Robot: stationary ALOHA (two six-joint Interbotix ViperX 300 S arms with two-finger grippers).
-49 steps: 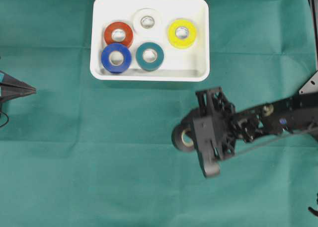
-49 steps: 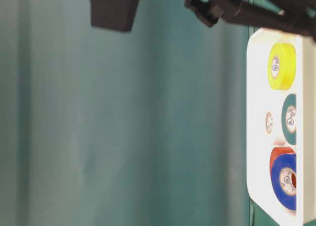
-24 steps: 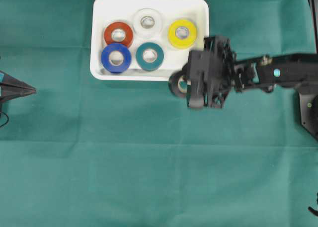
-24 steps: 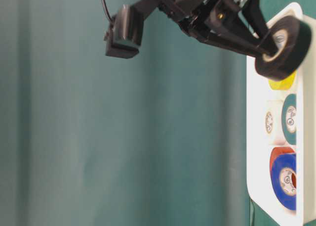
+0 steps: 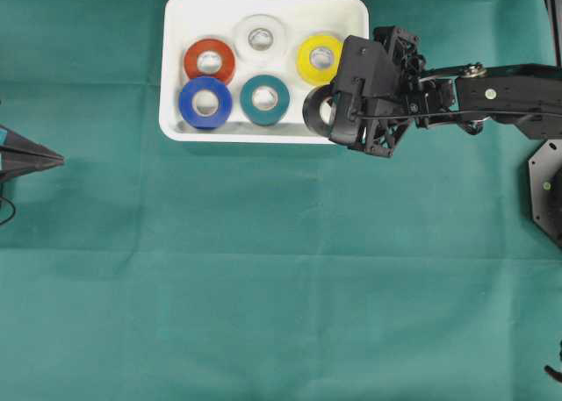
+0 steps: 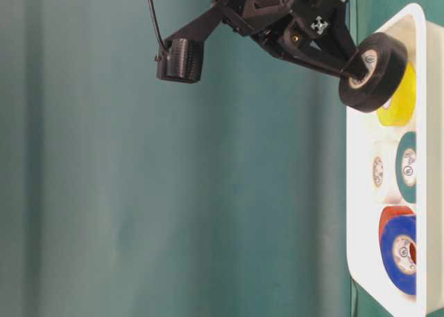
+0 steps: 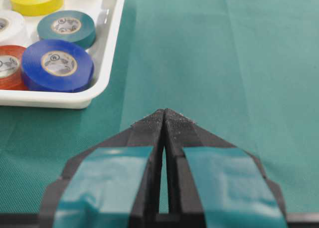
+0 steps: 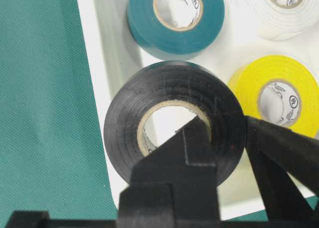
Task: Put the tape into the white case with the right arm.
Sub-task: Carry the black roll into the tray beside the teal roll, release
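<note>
My right gripper [image 5: 327, 111] is shut on a black tape roll [image 5: 313, 110], one finger through its core and the other outside its wall [image 8: 227, 133]. The roll [image 6: 378, 71] hangs tilted over the near right corner of the white case [image 5: 263, 138], between the teal roll [image 8: 174, 18] and the yellow roll [image 8: 271, 93]. It does not rest on the case floor [image 8: 234, 48]. Far to the left, my left gripper [image 5: 54, 160] stays low over the cloth, its teal-banded fingers shut on nothing [image 7: 164, 114].
Inside the case lie red [image 5: 209, 60], white [image 5: 260, 39], yellow [image 5: 321, 57], blue [image 5: 205, 102] and teal [image 5: 265, 99] tape rolls. Green cloth covers the table. The right arm's base plate [image 5: 544, 186] sits at the right edge.
My right arm has carried the black tape from the open cloth up and back to the case's near right corner. The left gripper and the rolls in the case have not moved.
</note>
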